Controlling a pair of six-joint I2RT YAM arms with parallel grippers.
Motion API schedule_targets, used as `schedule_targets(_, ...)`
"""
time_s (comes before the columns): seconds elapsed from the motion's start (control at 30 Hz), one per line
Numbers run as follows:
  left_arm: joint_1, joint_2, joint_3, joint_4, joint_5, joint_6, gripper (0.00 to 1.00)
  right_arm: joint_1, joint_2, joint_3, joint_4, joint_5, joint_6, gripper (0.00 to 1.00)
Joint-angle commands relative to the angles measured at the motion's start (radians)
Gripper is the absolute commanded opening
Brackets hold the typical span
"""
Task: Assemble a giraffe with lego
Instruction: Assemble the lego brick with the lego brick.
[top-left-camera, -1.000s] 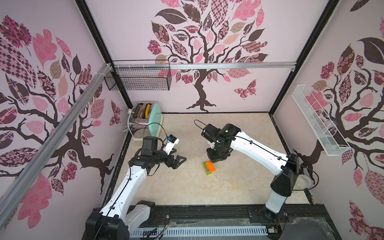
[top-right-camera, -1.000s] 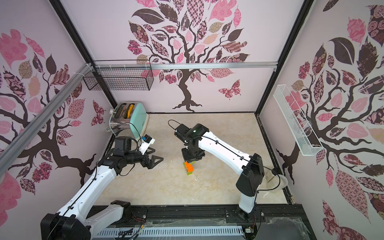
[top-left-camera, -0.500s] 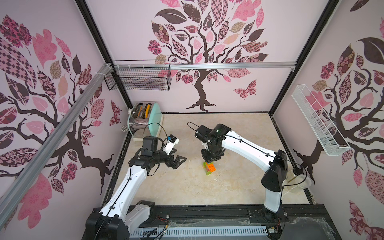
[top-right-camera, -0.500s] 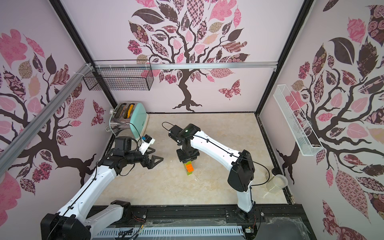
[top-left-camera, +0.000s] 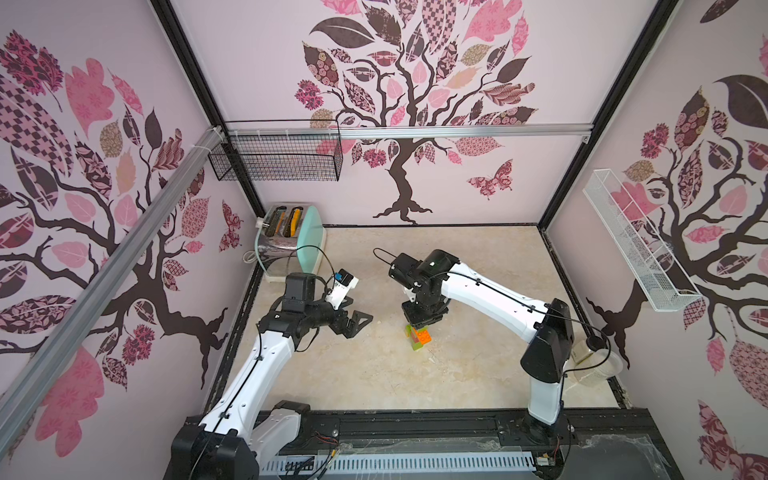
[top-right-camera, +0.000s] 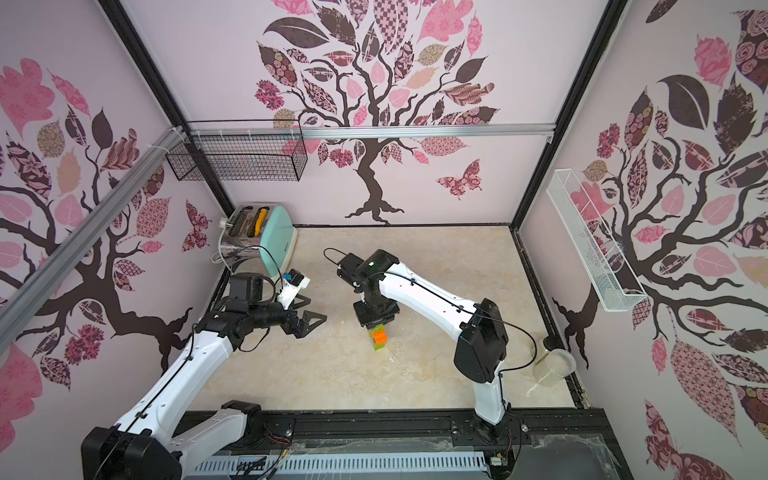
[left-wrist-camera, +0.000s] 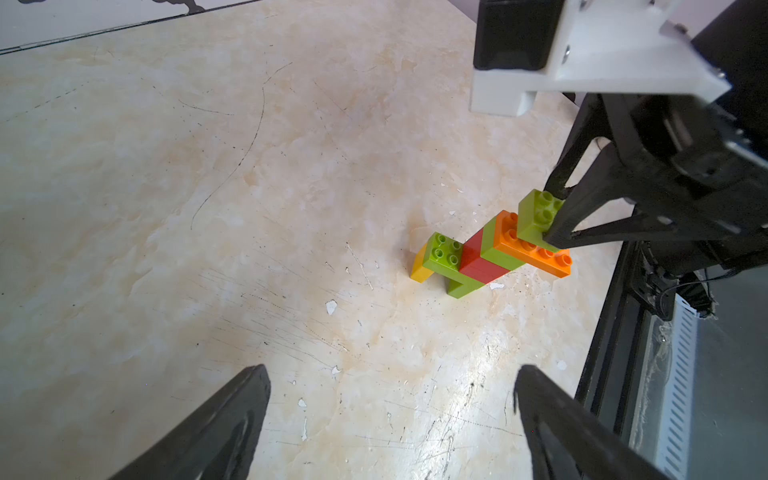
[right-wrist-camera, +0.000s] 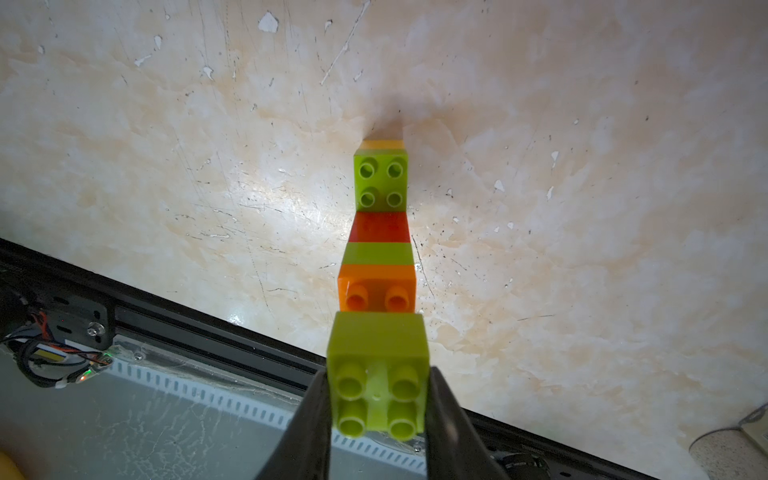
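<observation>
the small brick giraffe (top-left-camera: 419, 337), with one yellow and one lime green leg, a red-and-green neck and a long orange head, stands upright about mid-way across the beige marbled tabletop (top-left-camera: 374, 382), well apart from every edge. the right gripper (right-wrist-camera: 378, 395) is clamped on a lime green square studded brick (left-wrist-camera: 534, 216) just above the orange head. the left gripper (left-wrist-camera: 390, 415) is spread wide, holding nothing, left of the giraffe with bare surface between. a mint green toaster (top-left-camera: 309, 237) fills the far left corner. a clear plastic cup (top-left-camera: 594, 368) sits at the right edge.
</observation>
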Motion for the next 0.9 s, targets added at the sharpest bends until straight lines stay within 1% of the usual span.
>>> schedule_targets(0.0,0.005,-0.009,-0.003,-0.003,0.01,0.015,0.98,0.004,0.05,0.012,0.005,0.001,-0.01,0.1)
schedule_targets(0.5,0.007,-0.009,-0.006,-0.002,0.011,0.015,0.98,0.002,0.086,0.008,0.007,0.009,-0.019,0.1)
schedule_targets(0.7,0.007,-0.012,-0.006,-0.003,0.012,0.015,0.98,-0.002,0.106,0.049,-0.019,0.002,-0.023,0.1)
schedule_targets(0.87,0.007,-0.012,-0.006,-0.002,0.013,0.017,0.98,-0.012,0.118,0.046,-0.028,-0.007,-0.028,0.09)
